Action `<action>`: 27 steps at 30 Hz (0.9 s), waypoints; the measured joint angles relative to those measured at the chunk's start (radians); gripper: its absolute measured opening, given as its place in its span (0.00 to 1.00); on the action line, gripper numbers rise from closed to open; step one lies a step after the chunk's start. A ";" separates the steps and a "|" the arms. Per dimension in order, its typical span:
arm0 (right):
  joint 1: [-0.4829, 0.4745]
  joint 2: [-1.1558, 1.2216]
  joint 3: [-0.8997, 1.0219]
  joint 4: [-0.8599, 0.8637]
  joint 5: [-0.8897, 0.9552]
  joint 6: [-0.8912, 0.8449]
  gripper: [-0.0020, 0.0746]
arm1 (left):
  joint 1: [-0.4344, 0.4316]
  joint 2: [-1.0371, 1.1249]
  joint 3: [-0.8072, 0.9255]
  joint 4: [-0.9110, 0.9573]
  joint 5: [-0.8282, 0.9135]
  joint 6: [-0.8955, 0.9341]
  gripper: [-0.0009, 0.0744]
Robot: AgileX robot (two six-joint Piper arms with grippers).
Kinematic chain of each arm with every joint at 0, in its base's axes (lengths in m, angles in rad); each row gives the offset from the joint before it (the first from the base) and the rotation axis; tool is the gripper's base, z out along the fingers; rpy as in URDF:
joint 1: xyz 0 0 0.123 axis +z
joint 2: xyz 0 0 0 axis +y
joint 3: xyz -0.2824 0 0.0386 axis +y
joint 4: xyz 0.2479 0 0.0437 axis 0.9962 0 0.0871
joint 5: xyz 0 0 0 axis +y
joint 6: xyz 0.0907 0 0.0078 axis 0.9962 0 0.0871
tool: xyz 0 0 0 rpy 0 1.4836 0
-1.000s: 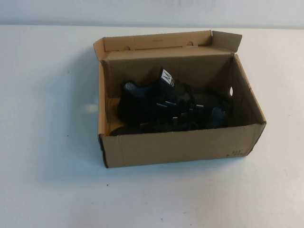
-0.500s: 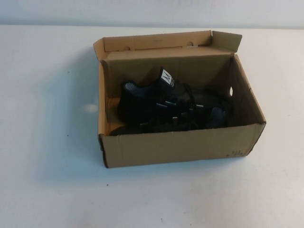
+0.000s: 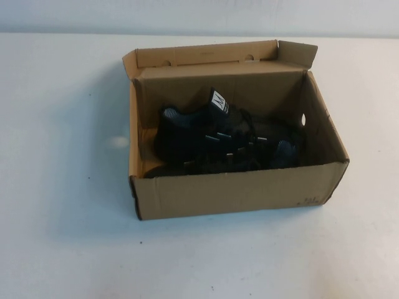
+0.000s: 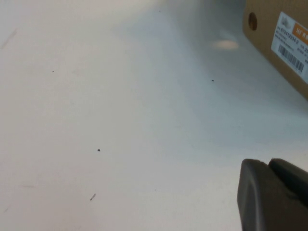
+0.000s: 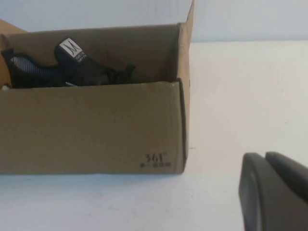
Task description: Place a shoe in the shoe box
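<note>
The shoe [image 3: 218, 140] is laid inside the shoe box [image 3: 237, 193]; the left pincer [image 4: 272, 197] and right pincer [image 5: 274, 192] are kept closed, empty, low over the table [image 3: 62, 237], the left one still, the right one moving.

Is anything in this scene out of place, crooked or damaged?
Nothing stands out. The shoe lies inside the open shoe box. The left gripper and right gripper are both shut, empty, low over the table beside the box.

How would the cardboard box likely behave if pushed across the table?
The box would probably slide, not tip: it sits flat and wide. Shoes inside add weight. Its thin walls may flex. The left gripper and right gripper, both shut, sit apart from it.
</note>
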 joint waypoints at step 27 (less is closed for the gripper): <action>-0.064 0.000 0.001 -0.335 0.182 0.336 0.01 | 0.000 0.000 0.000 0.000 0.000 0.000 0.01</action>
